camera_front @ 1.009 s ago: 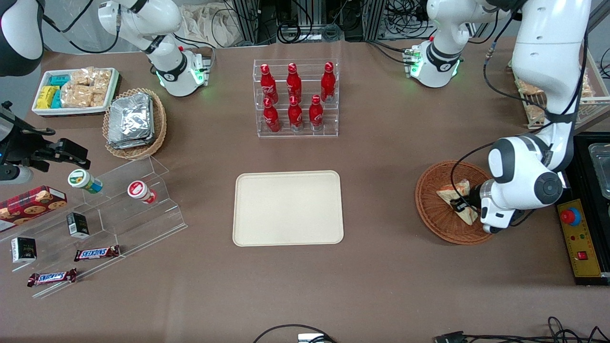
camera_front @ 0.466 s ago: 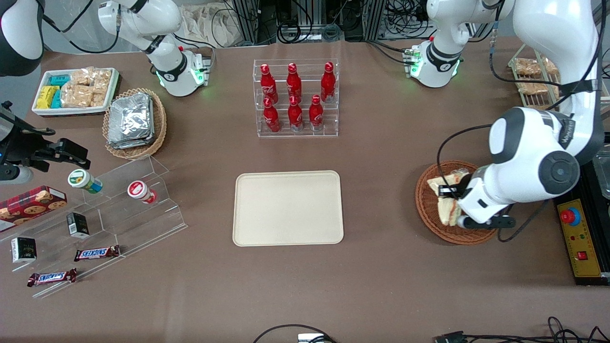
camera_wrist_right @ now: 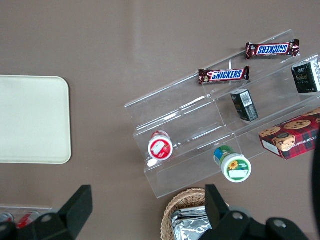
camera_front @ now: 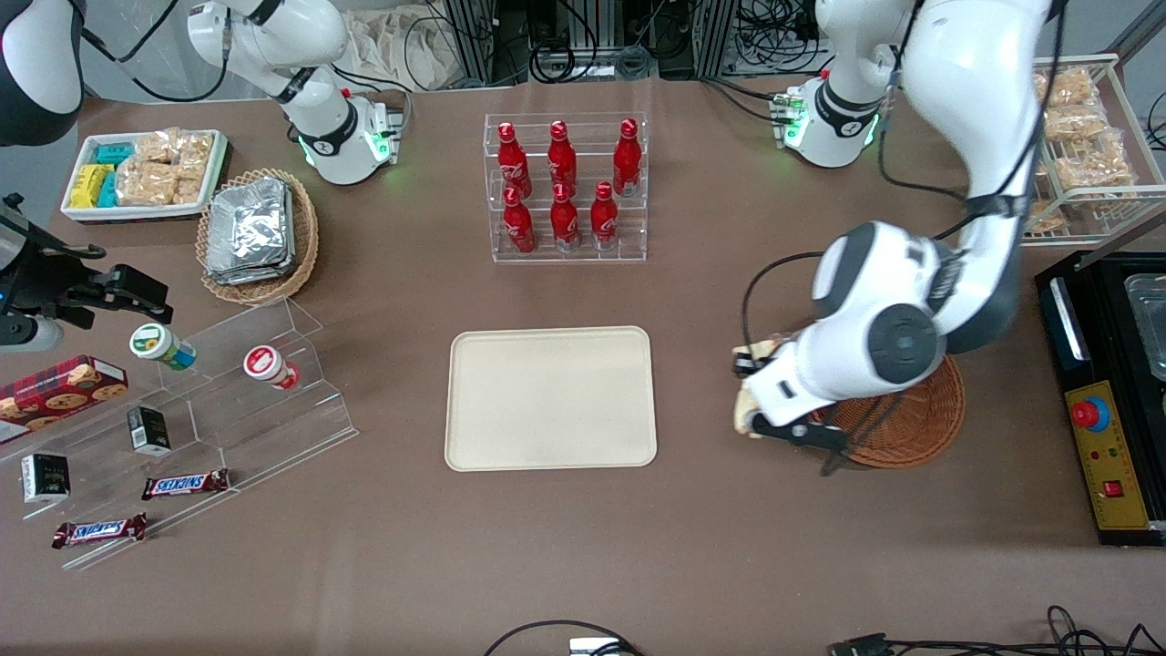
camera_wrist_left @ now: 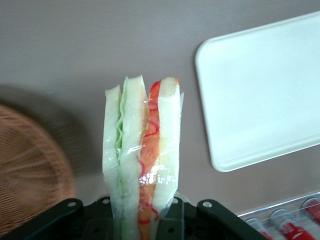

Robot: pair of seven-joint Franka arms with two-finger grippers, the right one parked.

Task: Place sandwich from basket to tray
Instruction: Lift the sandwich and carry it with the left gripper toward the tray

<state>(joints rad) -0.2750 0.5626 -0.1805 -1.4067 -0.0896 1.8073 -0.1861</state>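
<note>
The claw point(camera_wrist_left: 142, 220) is clamping the sandwich point(camera_wrist_left: 142, 165) by its base, holding it in the air over the brown table point(camera_front: 710, 547), between the round reddish-brown wicker basket point(camera_front: 920, 428) and the cream tray point(camera_front: 550, 398). Sandwich is standing on edge, green and orange-red filling showing between the pale bread slices. It's just beside the basket's rim, still a bit short of the tray.
</note>
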